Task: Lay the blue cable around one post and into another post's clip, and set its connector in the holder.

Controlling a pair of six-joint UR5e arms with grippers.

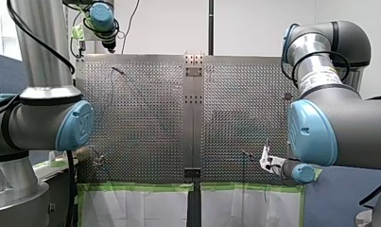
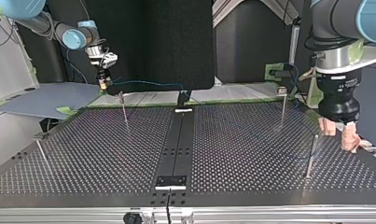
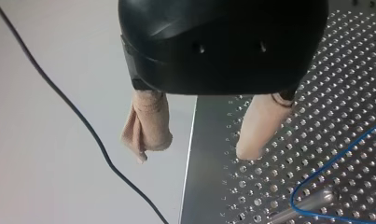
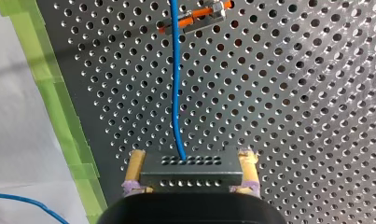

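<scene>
Right wrist view shows your right claw (image 4: pixel 191 161) clamped on the dark connector (image 4: pixel 191 171). The blue cable (image 4: pixel 176 84) runs from it toward twelve o'clock, to an orange-clipped post (image 4: pixel 195 18). Expect thin, limp, light cable, so steer by the rigid connector under gentle tension. Your left claw (image 3: pixel 197 149) hangs apart and empty, straddling the counter (image 3: pixel 353 93) edge. You'll find no readable writing.

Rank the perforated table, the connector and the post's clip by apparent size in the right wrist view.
Largest to smallest: perforated table; connector; post's clip. The connector sits nearest the camera, so its lead over the clip is unsure.
</scene>
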